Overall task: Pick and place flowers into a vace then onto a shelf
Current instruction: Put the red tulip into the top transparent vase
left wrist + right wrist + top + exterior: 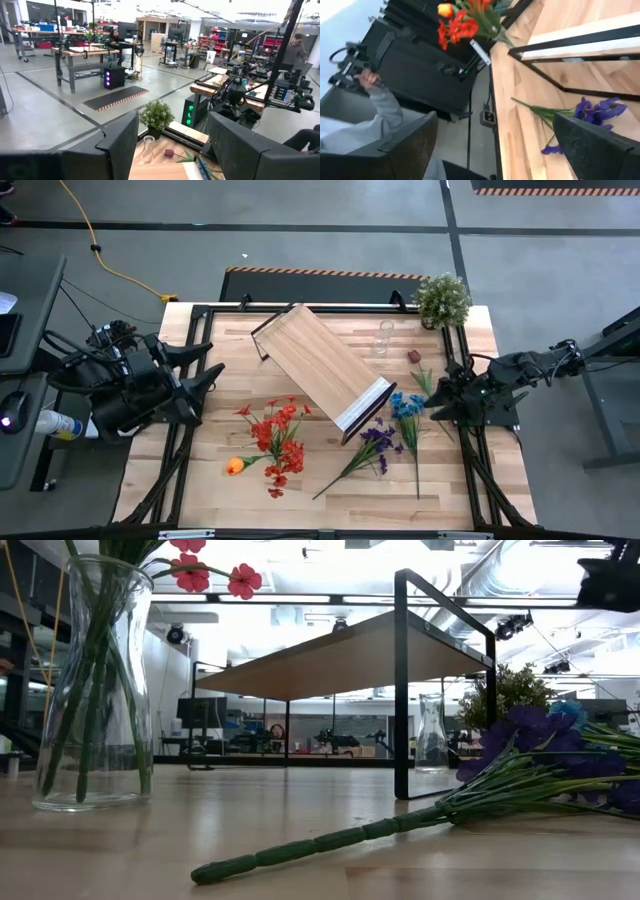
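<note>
Overhead, the plank tabletop [200, 470] fills the middle, with the shelf [320, 370] lying diagonally across it, its white-edged end pointing toward the near right. The left gripper [205, 380] waits at the table's left edge, fingers parted about halfway with nothing between them. The right gripper [435, 398] sits at the right edge just beside the blue flowers [407, 408], fingers spread wide and holding nothing.

The flowers are on the near half of the table: a red cluster [278, 435] left of centre and an orange bloom [235, 466] beside it, both in a glass vase, then loose purple stems [375, 442] under the shelf's white end, and a dark maroon bloom [414, 356] near the far right. A clear glass vase [384, 338] stands just beyond the shelf, apart from it. A bushy potted plant [442, 300] occupies the far right corner.

From table height, the red cluster's glass vase [92, 680] close to the camera holds green stalks and red blooms.

Beyond lies a workshop with grey floor, benches and seated people.
</note>
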Robot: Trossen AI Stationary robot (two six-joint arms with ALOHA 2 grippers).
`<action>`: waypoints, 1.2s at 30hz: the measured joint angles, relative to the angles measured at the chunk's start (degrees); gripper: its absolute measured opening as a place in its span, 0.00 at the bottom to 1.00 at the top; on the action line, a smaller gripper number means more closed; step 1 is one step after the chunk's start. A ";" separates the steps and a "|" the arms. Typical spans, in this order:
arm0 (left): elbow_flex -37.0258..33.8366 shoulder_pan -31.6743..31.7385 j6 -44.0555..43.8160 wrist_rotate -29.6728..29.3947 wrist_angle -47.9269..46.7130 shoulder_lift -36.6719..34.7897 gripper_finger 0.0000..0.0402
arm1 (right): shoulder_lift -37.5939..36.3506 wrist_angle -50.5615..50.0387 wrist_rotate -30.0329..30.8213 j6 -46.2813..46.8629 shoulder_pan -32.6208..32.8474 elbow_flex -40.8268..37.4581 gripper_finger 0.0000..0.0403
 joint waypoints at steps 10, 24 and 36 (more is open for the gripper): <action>0.00 0.00 -0.19 0.01 -0.01 0.02 0.67 | 0.04 -6.84 1.66 0.21 0.00 1.26 0.95; 0.00 0.00 0.07 0.01 -1.39 0.09 0.67 | 2.79 -46.19 18.60 4.26 0.00 22.06 0.95; 0.00 0.00 0.20 0.01 -2.62 0.07 0.67 | 8.81 -57.31 20.31 15.56 -0.04 19.04 0.95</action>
